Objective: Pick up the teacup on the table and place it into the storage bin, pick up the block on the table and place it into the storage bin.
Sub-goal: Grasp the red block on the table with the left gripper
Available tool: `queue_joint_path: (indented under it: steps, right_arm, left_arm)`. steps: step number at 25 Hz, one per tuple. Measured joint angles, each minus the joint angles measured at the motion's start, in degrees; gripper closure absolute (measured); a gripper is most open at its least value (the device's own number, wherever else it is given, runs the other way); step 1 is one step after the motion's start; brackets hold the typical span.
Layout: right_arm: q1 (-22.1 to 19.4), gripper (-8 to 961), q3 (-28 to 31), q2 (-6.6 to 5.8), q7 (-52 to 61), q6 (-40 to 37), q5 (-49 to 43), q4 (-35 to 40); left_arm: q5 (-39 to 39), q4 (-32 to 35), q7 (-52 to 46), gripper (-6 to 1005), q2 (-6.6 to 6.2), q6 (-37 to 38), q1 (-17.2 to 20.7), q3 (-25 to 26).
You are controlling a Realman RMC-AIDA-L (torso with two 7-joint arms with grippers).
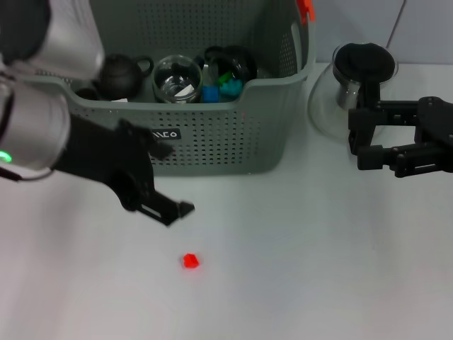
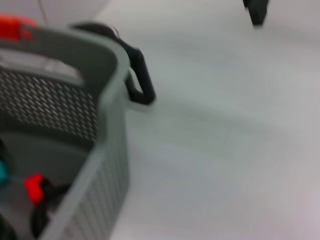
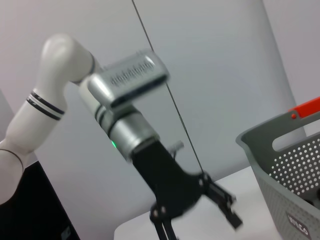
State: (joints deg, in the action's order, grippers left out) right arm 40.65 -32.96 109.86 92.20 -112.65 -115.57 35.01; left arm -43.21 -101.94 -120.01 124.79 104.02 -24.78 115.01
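Bin (image 1: 212, 134): grey perforated plastic basket, upright at the far middle of the white table, small black label on its near wall, cut-out handle in the right side, orange clip on the far right rim. Inside, along the near wall: a dark teapot at left, a clear glass teacup (image 1: 177, 78) upright beside it, then blue and green pieces and a black-rimmed item, crowded together. Block (image 1: 190, 261): small, bright red, lying alone on the bare table in front of the bin, well apart from it, nothing touching it.
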Motion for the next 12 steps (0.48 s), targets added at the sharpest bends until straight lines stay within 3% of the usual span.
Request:
queue_joint_path:
  steps: [7,12]
  right_arm:
    - [0.0,28,0.32,-0.02,0.18,0.42,0.0,-0.04]
    - [-0.1,28,0.71,-0.06,0.71,0.48,0.06,-0.01]
  left_arm:
    - [3.65,14.16,2.95,53,-0.46,-13.0,1.14,-8.87]
    - [7.48,15.98,2.07,67,-0.39,-18.21,2.6,-17.17]
